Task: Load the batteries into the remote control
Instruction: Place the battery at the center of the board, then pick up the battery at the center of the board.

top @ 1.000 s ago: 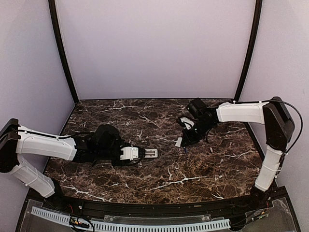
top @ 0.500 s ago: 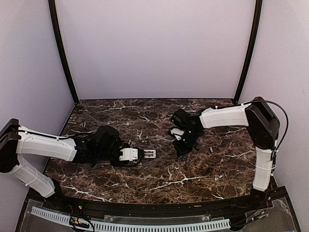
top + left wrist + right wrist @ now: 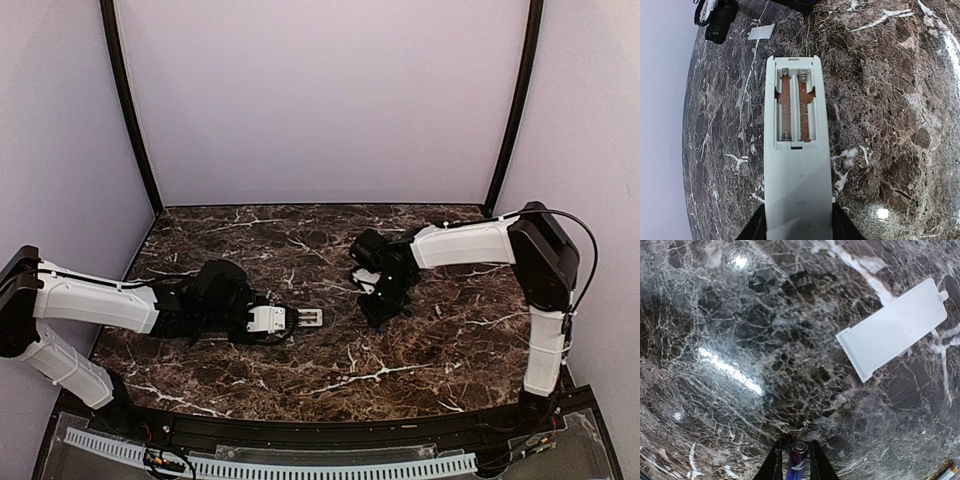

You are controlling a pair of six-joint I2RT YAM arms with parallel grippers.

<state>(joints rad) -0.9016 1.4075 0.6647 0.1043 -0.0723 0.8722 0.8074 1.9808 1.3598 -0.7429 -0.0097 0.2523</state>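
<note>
Left fingers (image 3: 756, 231) clamp remote control (image 3: 796, 170), empty battery bay (image 3: 796, 107) up; right fingers (image 3: 773, 464), nearly closed, stand around purple battery (image 3: 799, 460), not yet gripping it; loose cover (image 3: 892, 327) lies on table (image 3: 740, 340).

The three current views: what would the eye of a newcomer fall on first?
The white remote control, held by the left gripper, shows its back with the battery compartment open and empty. A purple battery sits between the fingers of the right gripper. The white battery cover lies loose on the marble table.
</note>
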